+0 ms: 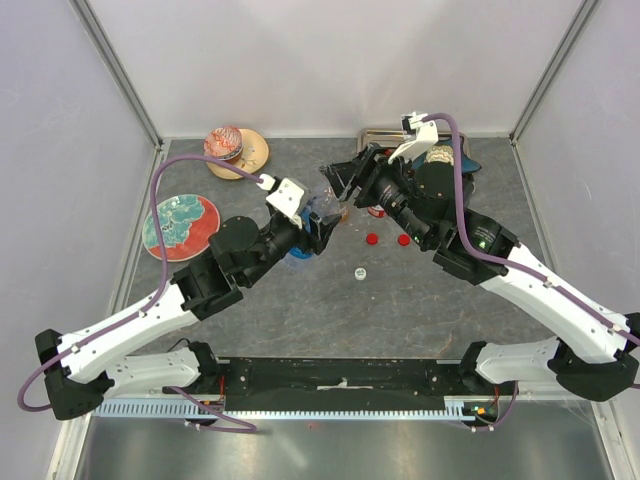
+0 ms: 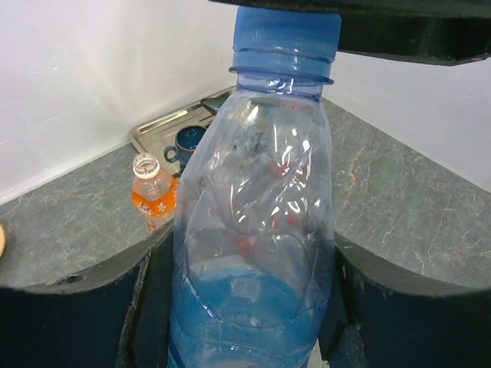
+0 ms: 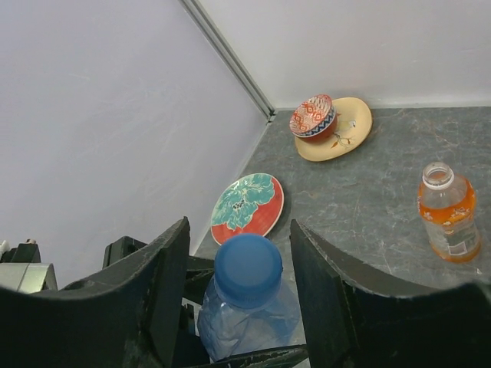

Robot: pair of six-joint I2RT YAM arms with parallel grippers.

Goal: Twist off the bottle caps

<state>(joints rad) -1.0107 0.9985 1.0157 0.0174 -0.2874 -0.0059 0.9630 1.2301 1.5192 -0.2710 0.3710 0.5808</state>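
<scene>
Centre frame in the top view, the left tool [image 2: 249,322] clamps the blue bottle [image 2: 253,230] by its body. The right tool [image 3: 239,268] stands open astride the bottle's blue cap [image 3: 248,268], a gap showing on each side.

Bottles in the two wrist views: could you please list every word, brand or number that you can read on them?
None can be read.
On the orange bottle: small print, too blurred to read.
On the blue bottle: no legible text.
On the blue cap: plain, no marking.
</scene>
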